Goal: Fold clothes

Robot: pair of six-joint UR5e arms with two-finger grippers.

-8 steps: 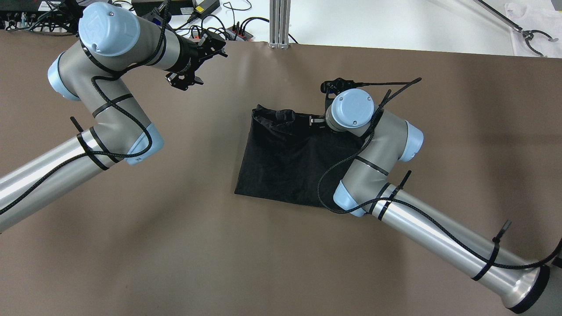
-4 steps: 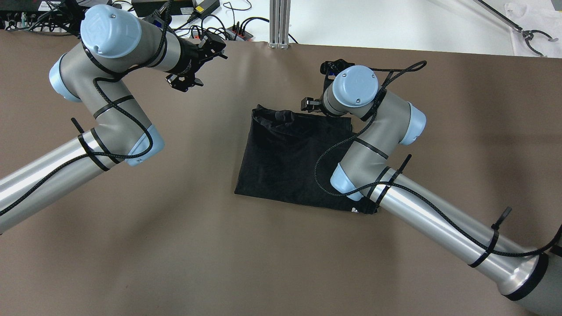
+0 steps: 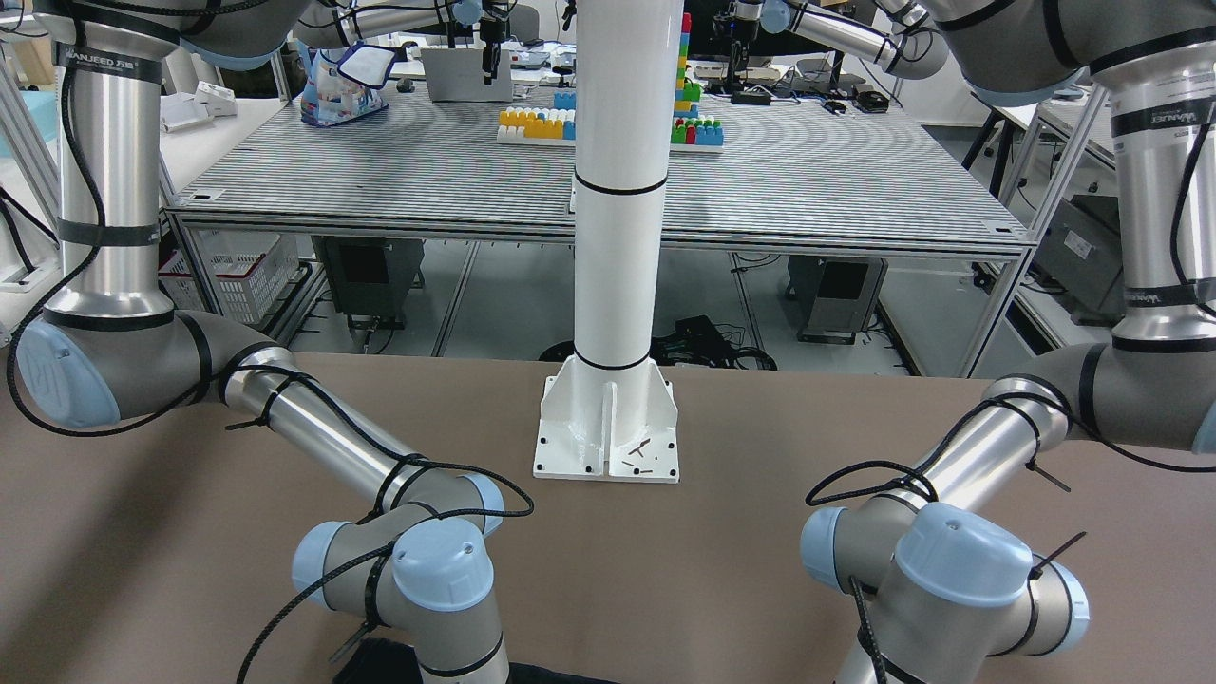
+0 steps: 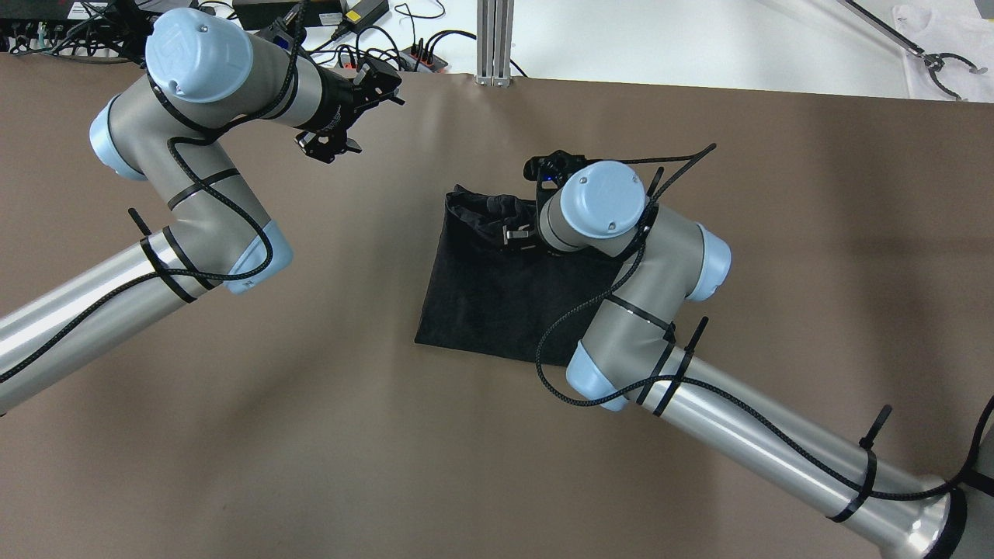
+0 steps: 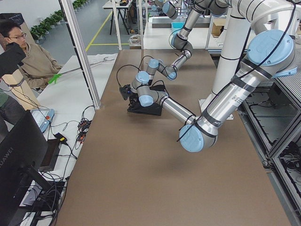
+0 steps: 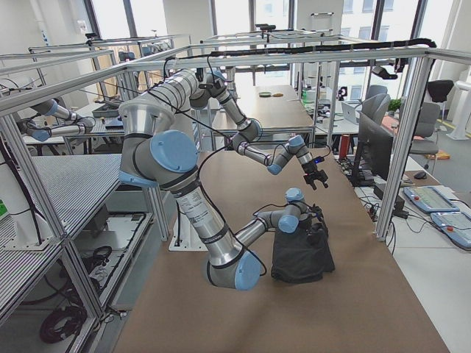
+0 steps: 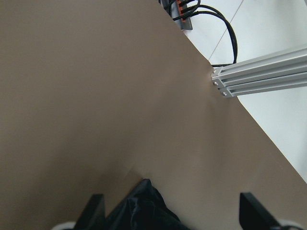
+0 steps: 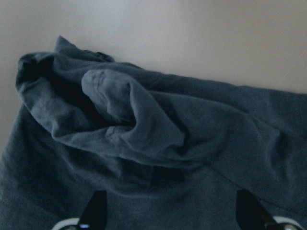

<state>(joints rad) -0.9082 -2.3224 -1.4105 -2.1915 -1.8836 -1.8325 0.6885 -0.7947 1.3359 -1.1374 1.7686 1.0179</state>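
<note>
Brown table is carrying the garment at the middle of the overhead view. It is already folded into a rough rectangle, with a bunched lump lying along its upper-left edge. Over that lump the right pincer is hovering, fingers apart with nothing between them. At the upper left the left pincer is hanging well apart from the cloth, also spread and empty. By my reading the fold is nearly done and the rumpled edge is being tidied. The next move is calling for a descent onto the lump, a pinch on the loose layer only, then a flattening pull.
</note>
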